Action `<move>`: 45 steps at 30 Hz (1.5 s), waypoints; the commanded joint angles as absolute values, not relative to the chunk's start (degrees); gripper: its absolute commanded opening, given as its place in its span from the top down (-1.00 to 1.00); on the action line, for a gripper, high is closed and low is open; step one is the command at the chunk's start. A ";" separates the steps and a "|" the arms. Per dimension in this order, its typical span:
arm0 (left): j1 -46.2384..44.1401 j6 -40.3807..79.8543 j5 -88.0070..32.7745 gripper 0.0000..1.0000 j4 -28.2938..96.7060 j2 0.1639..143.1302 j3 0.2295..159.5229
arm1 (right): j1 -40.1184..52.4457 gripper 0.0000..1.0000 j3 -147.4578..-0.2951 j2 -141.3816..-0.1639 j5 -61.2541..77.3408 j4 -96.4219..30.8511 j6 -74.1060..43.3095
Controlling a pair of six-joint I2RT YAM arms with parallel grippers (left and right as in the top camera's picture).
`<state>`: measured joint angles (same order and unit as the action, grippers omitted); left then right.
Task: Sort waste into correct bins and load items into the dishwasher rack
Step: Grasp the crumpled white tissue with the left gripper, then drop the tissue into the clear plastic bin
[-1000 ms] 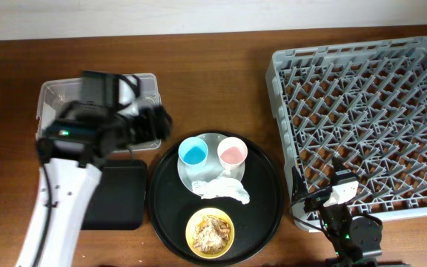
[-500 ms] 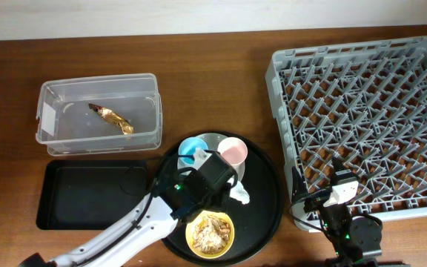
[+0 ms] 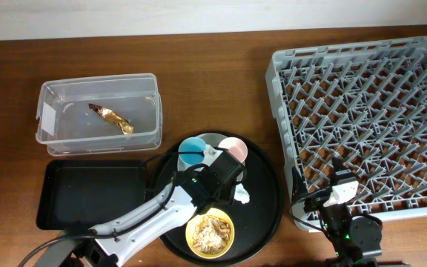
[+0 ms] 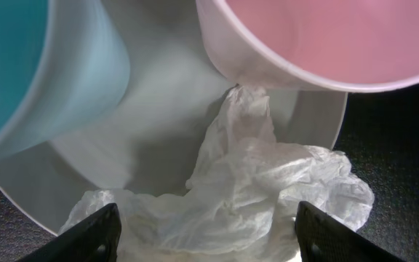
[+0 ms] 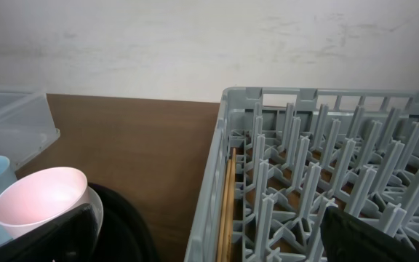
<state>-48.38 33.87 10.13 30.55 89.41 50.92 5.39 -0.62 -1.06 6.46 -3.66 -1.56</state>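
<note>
Left gripper (image 4: 209, 236): I see its jaws spread wide, one on each side of the crumpled white paper napkin (image 4: 253, 189), not pinching it.
Napkin: it lies on the pale grey-white round plate (image 4: 158, 124) and touches the small pink cup (image 4: 318, 36).
Wrapper: the small brown-gold foil wrapper (image 3: 111, 117) lies inside the clear plastic rectangular tub (image 3: 98, 142).
Right gripper (image 5: 202, 244): jaws spread, holding nothing, beside the large grey plastic rack (image 5: 326, 182).

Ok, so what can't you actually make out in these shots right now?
- Overhead: the left arm covers most of the napkin and plate.
- Left wrist: frame edges cut off the blue cup, pink cup and the napkin's lower part.
- Right wrist: the right gripper shows only as dark blurs at the bottom corners.
</note>
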 commanded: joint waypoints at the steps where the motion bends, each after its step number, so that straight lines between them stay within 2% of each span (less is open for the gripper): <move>1: -48.60 33.12 10.31 -0.53 30.00 89.97 50.43 | 5.23 -0.97 -0.32 -0.73 6.37 -3.90 -2.00; 6: -48.60 32.42 8.16 -0.50 29.98 90.04 50.43 | 5.23 -0.98 -0.32 -0.73 6.37 -3.90 -2.00; 9: -48.62 31.57 6.59 -0.29 30.09 90.04 50.43 | 5.23 -0.97 -0.32 -0.73 6.37 -3.90 -2.00; 12: -48.60 31.57 6.63 0.22 30.09 90.04 50.43 | 5.23 -0.97 -0.32 -0.73 6.37 -3.90 -2.00; 15: -48.60 31.59 6.42 0.92 30.06 90.02 50.46 | 5.23 -0.97 -0.32 -0.73 6.37 -3.90 -2.00; 16: -48.60 31.62 6.39 1.00 30.06 89.93 50.52 | 5.23 -0.97 -0.32 -0.73 6.37 -3.90 -2.00; 24: -48.27 31.59 6.24 1.00 38.83 78.35 59.99 | 5.23 -0.97 -0.32 -0.73 6.37 -3.90 -2.00; 27: -44.49 30.52 7.05 1.00 40.86 75.44 63.09 | 5.23 -0.97 -0.32 -0.73 6.37 -3.90 -2.00; 30: -34.22 29.85 10.79 1.00 41.21 74.48 64.75 | 5.23 -0.97 -0.32 -0.73 6.37 -3.90 -2.00; 34: -14.96 29.89 10.79 1.00 38.09 74.50 65.58 | 5.23 -0.97 -0.32 -0.73 6.37 -3.90 -2.00; 38: -4.14 29.89 10.79 1.00 32.34 76.16 65.58 | 5.23 -0.97 -0.32 -0.73 6.37 -3.90 -2.00; 44: -2.44 28.71 13.52 0.99 22.96 89.76 65.58 | 5.23 -0.97 -0.32 -0.73 6.37 -3.90 -2.00; 45: -2.44 28.12 13.52 0.42 20.36 92.14 65.58 | 5.23 -0.97 -0.32 -0.73 6.37 -3.90 -2.00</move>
<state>-2.55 30.33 12.12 23.16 88.31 64.58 5.39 -0.62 -0.95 6.46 -3.64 -1.50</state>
